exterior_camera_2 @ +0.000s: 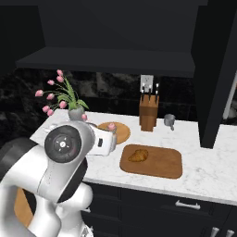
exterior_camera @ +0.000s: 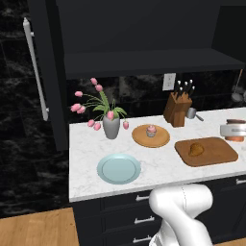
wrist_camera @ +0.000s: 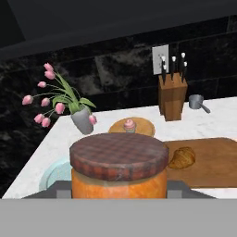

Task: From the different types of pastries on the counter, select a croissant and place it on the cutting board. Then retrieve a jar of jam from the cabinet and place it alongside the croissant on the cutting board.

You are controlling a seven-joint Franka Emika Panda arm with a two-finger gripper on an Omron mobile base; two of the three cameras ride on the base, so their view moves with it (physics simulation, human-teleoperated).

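Close against the hand camera sits the jar of jam point(wrist_camera: 118, 169), checked dark lid over orange contents, pinched at its sides in the gripper point(wrist_camera: 118, 192) and carried above the counter point(wrist_camera: 206, 120). Beyond it the croissant point(wrist_camera: 181, 157) lies on the cutting board point(wrist_camera: 217, 159).

From the left base, the jar point(exterior_camera: 235, 130) hangs at the right edge, past the board point(exterior_camera: 206, 151).

From the right base, the croissant point(exterior_camera_2: 138, 155) rests toward the board's point(exterior_camera_2: 157, 163) left end.

Likely glass: rigid, slick, weighty, breakable; a mid-body hold suits it best.

Kitchen — marble counter point(exterior_camera: 158, 166), knife block point(exterior_camera: 177, 109), dark cabinet point(exterior_camera: 144, 33).
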